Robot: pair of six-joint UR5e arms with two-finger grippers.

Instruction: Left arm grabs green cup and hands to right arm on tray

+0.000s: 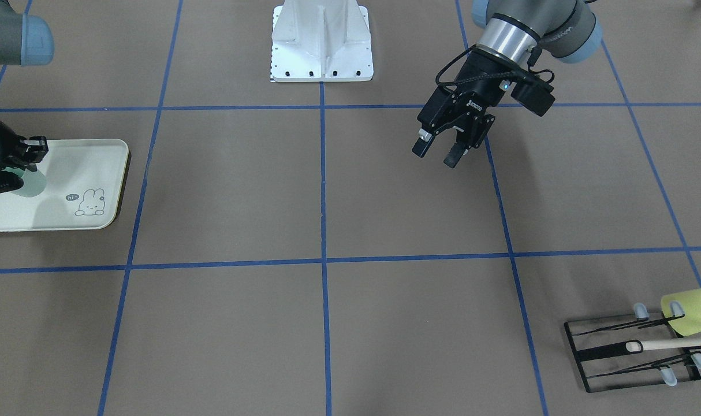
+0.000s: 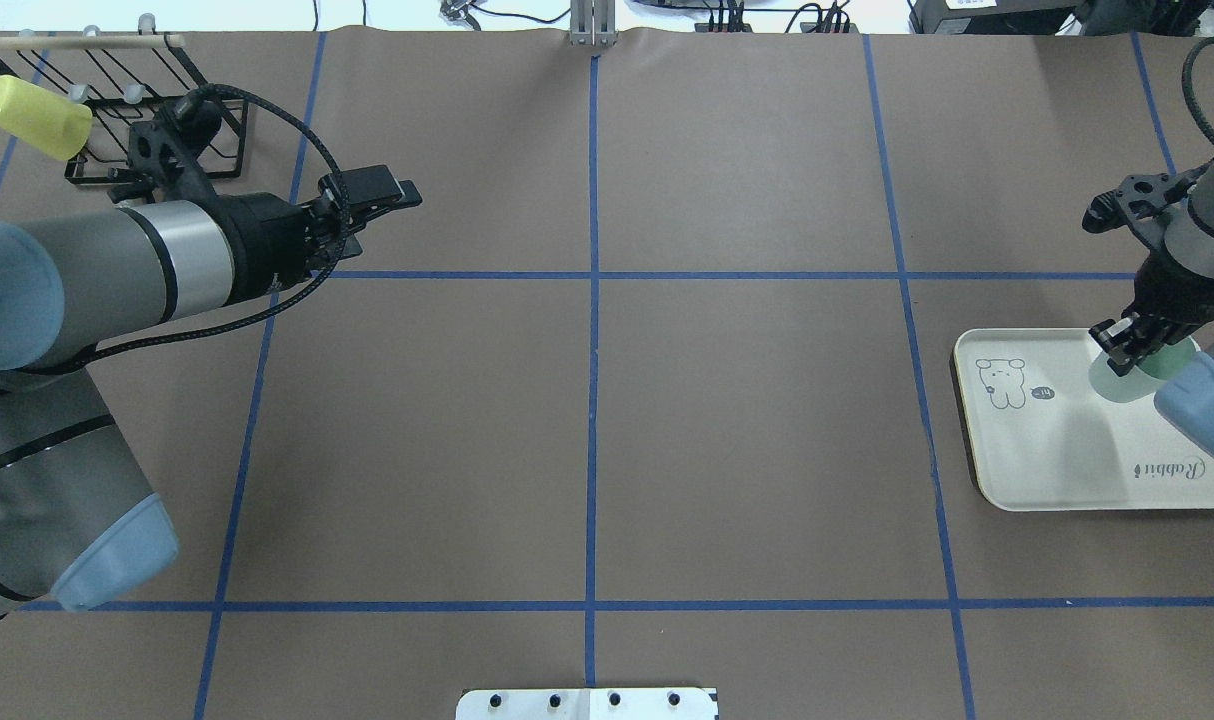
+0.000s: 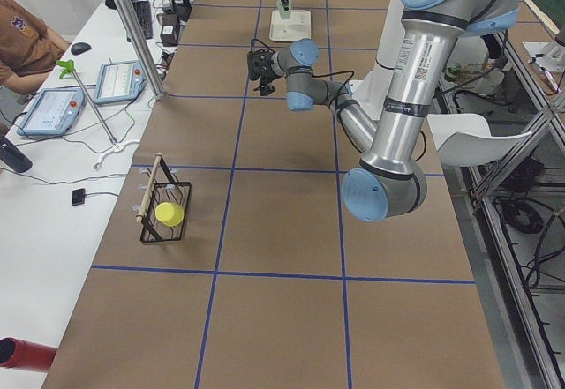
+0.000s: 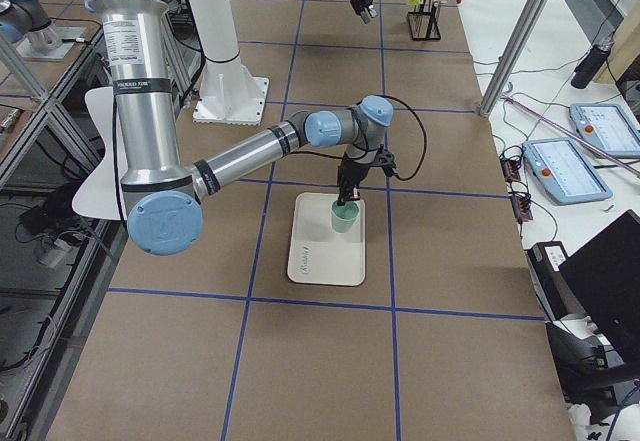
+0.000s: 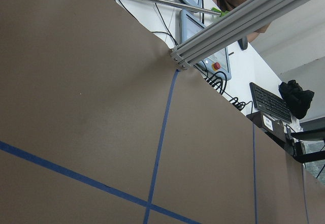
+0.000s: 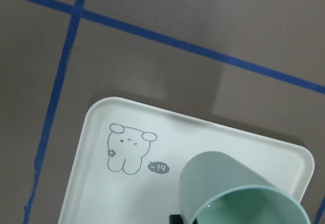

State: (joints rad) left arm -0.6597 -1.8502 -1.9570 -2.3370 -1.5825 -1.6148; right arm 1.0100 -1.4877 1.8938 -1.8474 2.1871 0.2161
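The green cup (image 2: 1127, 378) is over the far part of the cream rabbit tray (image 2: 1047, 460), tilted, in my right gripper (image 2: 1119, 350), which is shut on its rim. It also shows in the front view (image 1: 33, 182), the right side view (image 4: 344, 219) and the right wrist view (image 6: 228, 188). I cannot tell whether its base touches the tray (image 1: 90, 162). My left gripper (image 1: 436, 157) is open and empty, hanging above the bare table far from the tray, pointing toward the middle in the overhead view (image 2: 402, 195).
A black wire rack (image 2: 177, 125) with a wooden rod holds a yellow-green cup (image 2: 35, 117) at the far left corner; both show in the front view, rack (image 1: 610, 352) and cup (image 1: 694, 309). The white robot base (image 1: 321, 40) stands at the near middle edge.
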